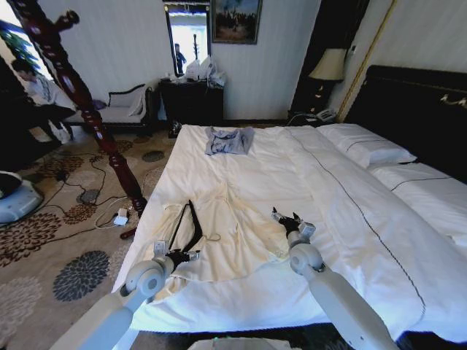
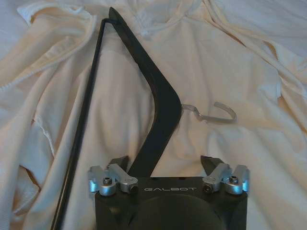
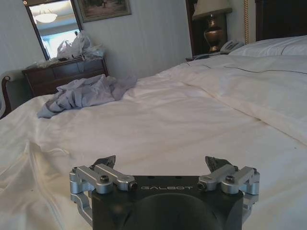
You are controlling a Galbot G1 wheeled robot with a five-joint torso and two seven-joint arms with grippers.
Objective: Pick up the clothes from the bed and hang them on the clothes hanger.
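- We see the clothes (image 1: 226, 233), a cream long-sleeved garment, spread flat on the near left part of the bed (image 1: 350, 219), in the lower centre of the head view.
- The clothes hanger (image 1: 186, 227), thin and black, lies on top of the garment's left half, its long axis running from the lower left up toward the centre of the frame; its pale metal hook (image 2: 211, 111) rests on the cloth beside it.
- The left gripper (image 1: 186, 256) sits at the hanger's near end, jaws spread wide. In the left wrist view the hanger's thick arm (image 2: 158, 120) runs up and away from just between the fingers, close to the left-hand one, and nothing is clasped.
- The right gripper (image 1: 288, 217) hovers at the garment's right edge, fingers parted and empty, facing up the bed toward a small grey-blue garment (image 3: 84, 93) lying well apart, near the far edge.
- We judge the left arm much the nearer to the hanger: it lies straight ahead of that gripper, lengthwise along its reach.
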